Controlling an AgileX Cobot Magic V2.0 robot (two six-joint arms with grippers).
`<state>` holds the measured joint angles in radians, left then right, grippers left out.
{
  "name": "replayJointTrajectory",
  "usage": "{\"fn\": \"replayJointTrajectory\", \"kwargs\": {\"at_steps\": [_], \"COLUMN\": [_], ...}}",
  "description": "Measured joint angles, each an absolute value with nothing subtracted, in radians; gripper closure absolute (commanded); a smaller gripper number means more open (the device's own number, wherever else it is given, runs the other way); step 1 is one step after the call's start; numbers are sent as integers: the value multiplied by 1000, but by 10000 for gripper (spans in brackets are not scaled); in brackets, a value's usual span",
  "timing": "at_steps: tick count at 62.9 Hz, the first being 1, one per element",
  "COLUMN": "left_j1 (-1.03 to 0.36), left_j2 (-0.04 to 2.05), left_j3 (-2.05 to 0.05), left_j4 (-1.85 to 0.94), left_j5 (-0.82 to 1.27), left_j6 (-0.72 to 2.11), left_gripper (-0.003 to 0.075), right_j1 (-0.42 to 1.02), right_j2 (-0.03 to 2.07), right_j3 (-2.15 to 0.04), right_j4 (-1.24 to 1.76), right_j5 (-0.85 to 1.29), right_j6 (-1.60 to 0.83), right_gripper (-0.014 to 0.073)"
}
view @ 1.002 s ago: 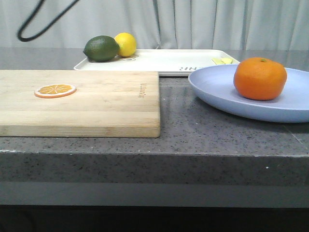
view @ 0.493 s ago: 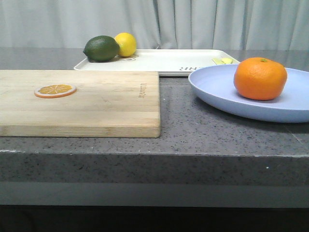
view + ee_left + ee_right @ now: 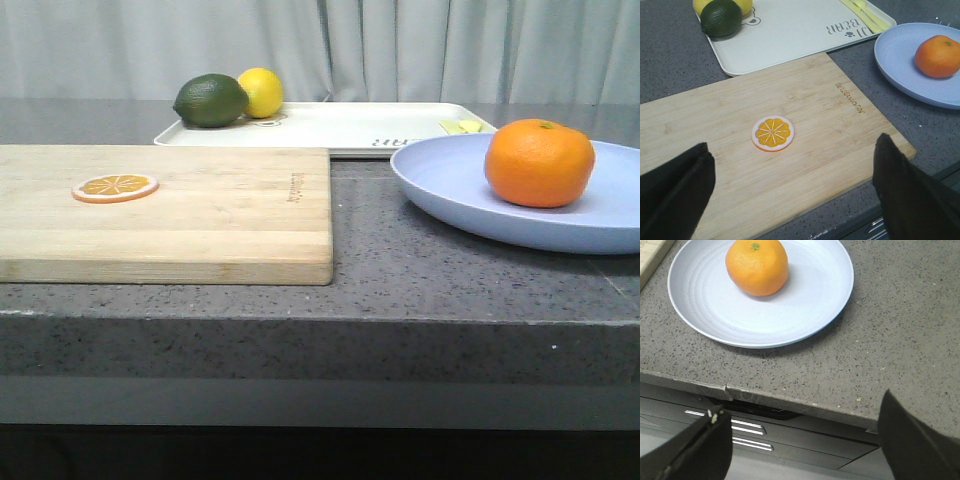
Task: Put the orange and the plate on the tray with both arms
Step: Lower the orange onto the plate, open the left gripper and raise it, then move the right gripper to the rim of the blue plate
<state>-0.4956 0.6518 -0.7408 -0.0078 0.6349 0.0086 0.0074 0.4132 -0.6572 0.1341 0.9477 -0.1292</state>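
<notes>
Lavender plate (image 3: 470, 190) bears orange (image 3: 539, 162)

Counter (image 3: 400, 270): grey speckled stone look, fine-grained, low sheen. Cutting board (image 3: 200, 215): pale wood, straight grain in strips, satin, branded mark near one edge. Tray (image 3: 790, 30): off-white, looks plastic, smooth, slight sheen, dark printed lettering. Plate (image 3: 805, 300): pale lavender-blue, matt, faint concentric ridges inside. Orange (image 3: 757, 266): pebbled skin, soft shine. Orange slice (image 3: 772, 133): flat, smooth, white rim. Lime (image 3: 721, 18): dark green, dimpled, dull gloss. Lemon (image 3: 262, 91): smooth yellow. Curtain (image 3: 400, 50) behind: light grey cloth, pleated. Gripper fingers (image 3: 910, 192): matt black, material unclear.
</notes>
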Motion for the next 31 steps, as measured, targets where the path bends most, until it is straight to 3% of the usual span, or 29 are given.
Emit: {"fn": "replayJointTrajectory", "kwargs": {"at_steps": [19,31], "left_j1": [-496,-496], "left_j2": [555,555], "left_j3": [-688,-688], "left_j4": [0,0], "left_j5": [639,639], "left_j6": [9,9], "left_gripper": [102,102], "right_j1": [7,7], "right_j2": [418,536], "right_j3": [-657,-694], "right_j4": [168,177], "right_j5": [950,983], "right_j6": [-107,-17], "right_gripper": [-10,-10]}}
